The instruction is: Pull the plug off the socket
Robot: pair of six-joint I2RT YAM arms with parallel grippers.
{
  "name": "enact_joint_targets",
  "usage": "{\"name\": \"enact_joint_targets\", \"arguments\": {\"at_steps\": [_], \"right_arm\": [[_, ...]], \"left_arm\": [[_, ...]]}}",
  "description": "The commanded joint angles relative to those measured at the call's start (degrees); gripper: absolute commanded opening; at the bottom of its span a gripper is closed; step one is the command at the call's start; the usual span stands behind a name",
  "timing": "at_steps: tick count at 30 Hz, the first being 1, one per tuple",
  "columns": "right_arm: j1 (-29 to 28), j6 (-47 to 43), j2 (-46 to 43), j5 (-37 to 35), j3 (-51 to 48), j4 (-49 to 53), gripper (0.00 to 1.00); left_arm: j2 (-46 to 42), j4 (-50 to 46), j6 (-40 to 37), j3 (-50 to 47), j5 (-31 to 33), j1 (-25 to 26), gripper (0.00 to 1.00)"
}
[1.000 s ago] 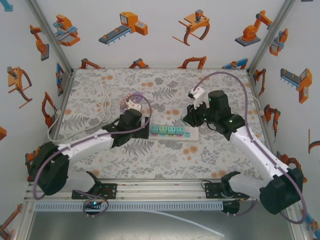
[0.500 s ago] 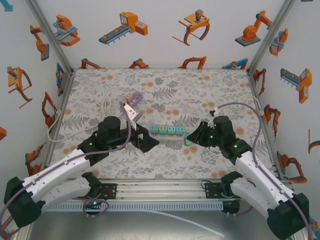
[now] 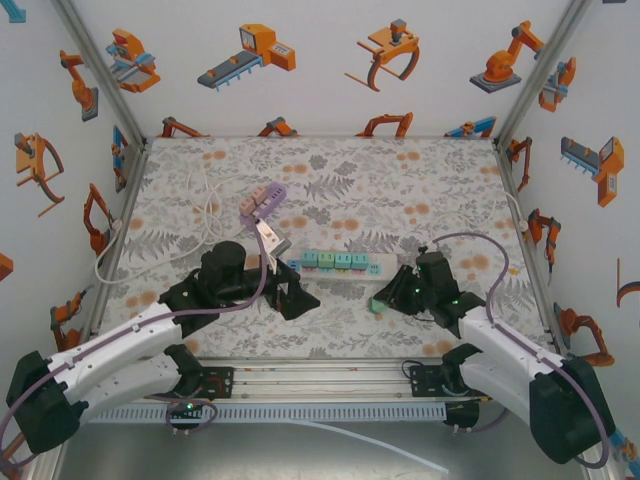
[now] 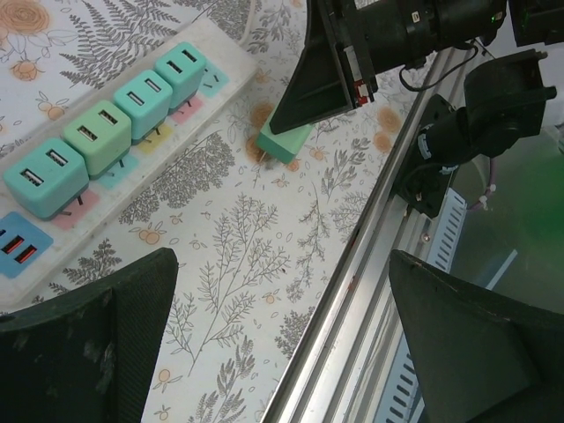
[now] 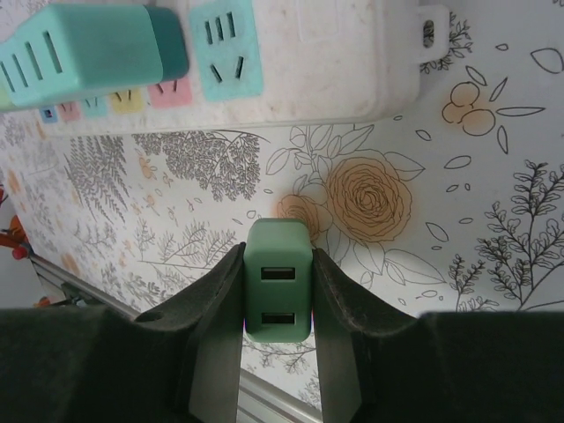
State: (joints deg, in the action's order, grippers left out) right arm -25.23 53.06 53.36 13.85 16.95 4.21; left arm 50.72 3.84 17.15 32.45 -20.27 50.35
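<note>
A white power strip (image 3: 385, 266) (image 4: 236, 63) (image 5: 352, 70) lies mid-table with several teal and green plugs (image 3: 333, 260) (image 4: 95, 135) standing in it. Its end socket (image 5: 226, 47) is bare. A dark green plug (image 5: 278, 291) (image 3: 378, 304) (image 4: 284, 141) sits off the strip, just above the floral mat, with my right gripper (image 5: 278, 264) (image 3: 388, 298) shut on its sides. My left gripper (image 4: 291, 344) (image 3: 296, 288) hovers open near the strip's left end, its fingers (image 4: 88, 352) wide apart and holding nothing.
A purple adapter block (image 3: 262, 198) and a looped white cable (image 3: 205, 205) lie at the back left. The aluminium rail (image 4: 370, 291) (image 3: 320, 378) runs along the near table edge, close under both grippers. Walls enclose the mat on three sides.
Both arms drew back toward the near edge. The right gripper came down toward the mat with the end plug already in its grip, and still holds it away from the strip.
</note>
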Motion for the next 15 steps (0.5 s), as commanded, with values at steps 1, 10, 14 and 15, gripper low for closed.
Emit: {"name": "enact_joint_targets", "arguments": {"at_steps": [1,10,14,15], "right_arm": [[0.1,0.8,0.5,-3.2,-1.8,-2.1,0.34],[0.1,-0.5,-1.7,-5.9,-2.5,2.6,0.51],[0.1,-0.7,-3.8,-7.8,-2.1,5.6,0.57],[0.1,-0.9,-4.4,-8.1,-1.9,6.2,0.58]], "left_arm": [[-1.2,0.6,-0.9,-0.9,1.2,0.5,0.97],[-1.2,0.2,-1.1,-0.9,3.6,0.5,0.97],[-1.1,-0.3,-1.0,-1.0,4.5,0.5,0.97],[-1.1,-0.4,-0.9,-1.0,4.8,0.5,0.97]]}}
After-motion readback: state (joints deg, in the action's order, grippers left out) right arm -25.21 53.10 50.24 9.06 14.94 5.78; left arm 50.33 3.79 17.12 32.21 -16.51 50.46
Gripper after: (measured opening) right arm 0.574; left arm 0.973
